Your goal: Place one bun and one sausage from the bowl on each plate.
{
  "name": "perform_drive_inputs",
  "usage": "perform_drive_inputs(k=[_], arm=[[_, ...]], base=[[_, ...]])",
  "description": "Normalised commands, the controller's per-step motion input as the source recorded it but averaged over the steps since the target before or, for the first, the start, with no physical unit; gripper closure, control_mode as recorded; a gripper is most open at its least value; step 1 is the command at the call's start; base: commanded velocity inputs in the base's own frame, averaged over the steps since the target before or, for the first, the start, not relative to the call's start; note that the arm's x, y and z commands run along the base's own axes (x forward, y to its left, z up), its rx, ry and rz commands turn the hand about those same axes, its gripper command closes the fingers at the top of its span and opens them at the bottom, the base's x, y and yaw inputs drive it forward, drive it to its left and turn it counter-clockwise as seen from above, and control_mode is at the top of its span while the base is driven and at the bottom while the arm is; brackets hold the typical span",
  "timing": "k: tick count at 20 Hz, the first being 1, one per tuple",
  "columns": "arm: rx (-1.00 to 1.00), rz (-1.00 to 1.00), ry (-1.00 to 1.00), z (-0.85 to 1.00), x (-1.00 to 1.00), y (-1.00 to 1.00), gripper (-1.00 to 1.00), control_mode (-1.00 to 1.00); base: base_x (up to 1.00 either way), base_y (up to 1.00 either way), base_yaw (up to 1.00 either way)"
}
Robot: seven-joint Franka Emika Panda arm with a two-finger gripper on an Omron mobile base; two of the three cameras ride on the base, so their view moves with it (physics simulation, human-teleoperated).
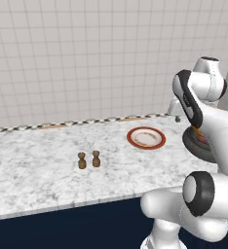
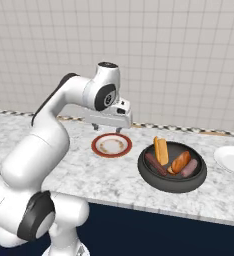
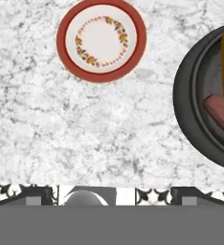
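- Above the table (image 2: 114, 182), just behind the red-rimmed plate (image 2: 112, 145), your gripper (image 2: 107, 128) hangs with its jaws wide apart, holding nothing.
- Buns (image 2: 161, 150) and sausages (image 2: 156, 164) lie in the bowl (image 2: 172, 184), to the plate's right; the upright bun points toward the wall.
- Bare table separates plate and bowl; the white plate (image 2: 231, 159) waits beyond, near the right edge.

Base views flank the counter (image 2: 114, 185); hand view looks straight down.

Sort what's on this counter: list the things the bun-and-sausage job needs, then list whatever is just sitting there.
Needed:
- bowl
- buns
- sausages
- red-rimmed plate
- white plate

Just sitting there:
- two small brown shakers
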Motion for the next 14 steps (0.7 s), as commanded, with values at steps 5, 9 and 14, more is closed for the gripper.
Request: perform_drive_inputs(k=[5, 9, 14], arm=[[-0.01, 0.05, 0.01, -0.43, -0.08, -1.00, -1.00, -1.00], [-0.04, 0.09, 0.01, -0.56, -0.05, -1.00, -1.00, -1.00], [-0.03, 0.20, 0.09, -0.41, 0.04, -0.84, -1.00, -1.00]], base=[[0.00, 0.00, 0.00], [0.00, 0.00, 0.00], [0.00, 0.00, 0.00]])
